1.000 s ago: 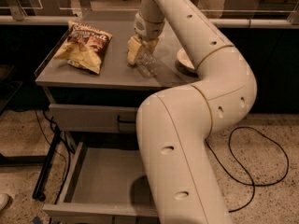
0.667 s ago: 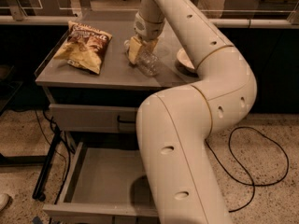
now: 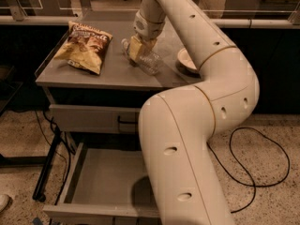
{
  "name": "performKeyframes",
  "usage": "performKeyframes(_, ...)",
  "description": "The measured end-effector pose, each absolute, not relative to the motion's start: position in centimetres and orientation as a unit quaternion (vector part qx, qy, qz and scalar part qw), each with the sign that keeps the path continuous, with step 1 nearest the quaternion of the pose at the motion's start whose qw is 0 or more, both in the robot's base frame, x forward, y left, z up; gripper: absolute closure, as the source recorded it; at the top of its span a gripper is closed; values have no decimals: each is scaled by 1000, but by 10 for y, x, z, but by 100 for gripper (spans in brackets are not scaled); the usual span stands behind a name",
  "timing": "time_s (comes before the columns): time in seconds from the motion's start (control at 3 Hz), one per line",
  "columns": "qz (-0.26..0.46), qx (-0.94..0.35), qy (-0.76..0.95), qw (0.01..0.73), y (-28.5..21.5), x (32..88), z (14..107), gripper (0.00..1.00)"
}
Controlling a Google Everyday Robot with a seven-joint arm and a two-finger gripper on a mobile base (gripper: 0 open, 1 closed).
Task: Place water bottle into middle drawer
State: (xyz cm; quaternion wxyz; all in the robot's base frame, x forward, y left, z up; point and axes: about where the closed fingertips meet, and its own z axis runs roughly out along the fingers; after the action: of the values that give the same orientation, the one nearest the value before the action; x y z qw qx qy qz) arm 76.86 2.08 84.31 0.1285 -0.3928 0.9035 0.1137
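The gripper hangs over the small clear crinkled plastic water bottle, which lies white-capped; I cannot tell its grip.
One bottle, one open shallow grey metal middle drawer.

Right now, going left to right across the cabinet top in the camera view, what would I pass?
chip bag → water bottle, with the hand over its neck end → bowl, partly hidden behind the arm.

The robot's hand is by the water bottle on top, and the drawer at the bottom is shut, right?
Not quite: the camera view shows the middle drawer, lowest in view, pulled open. The hand is by the water bottle on the cabinet top.
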Motion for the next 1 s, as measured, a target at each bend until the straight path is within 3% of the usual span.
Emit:
performKeyframes(0.67, 118, -427, 876, 191, -1, 723, 932, 100)
performKeyframes(1.0, 118, -431, 874, 194, 4, 730, 930, 100)
